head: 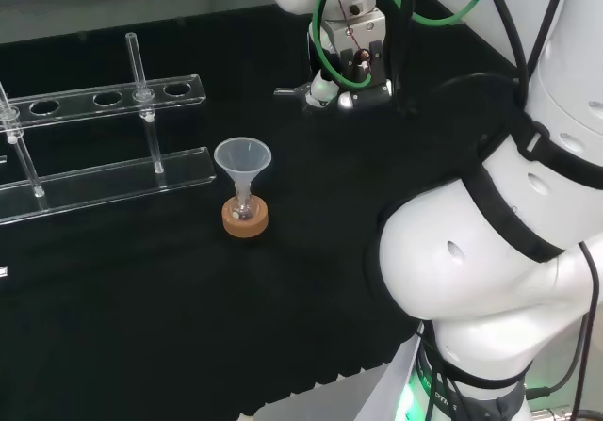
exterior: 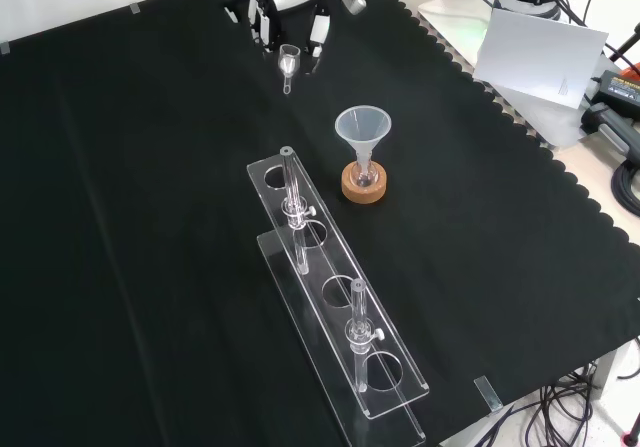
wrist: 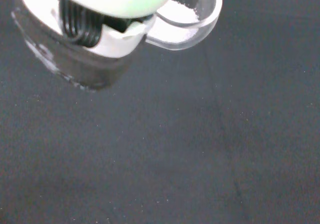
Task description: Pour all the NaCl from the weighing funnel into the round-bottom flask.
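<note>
The hand [head: 350, 74] hangs above the cloth at the back of the head view, fingers curled round a clear glass weighing funnel [head: 290, 91] whose spout sticks out to the left. In the front view the hand [exterior: 290, 5] is at the top with the weighing funnel [exterior: 288, 67] below its fingers. Up close, the weighing funnel [wrist: 186, 19] holds white powder beside a finger [wrist: 95, 41]. A small round-bottom flask [head: 244, 209] sits on a cork ring [head: 245, 220] with a clear funnel [head: 242, 157] in its neck. In the front view the flask's funnel [exterior: 362, 127] stands lower right of the hand, apart from it.
A clear acrylic tube rack [head: 113, 96] with glass tubes stands left of the flask in the head view. In the front view the rack [exterior: 335, 312] runs toward the near edge. White sheets and cables [exterior: 540, 52] lie beyond the cloth's scalloped right edge.
</note>
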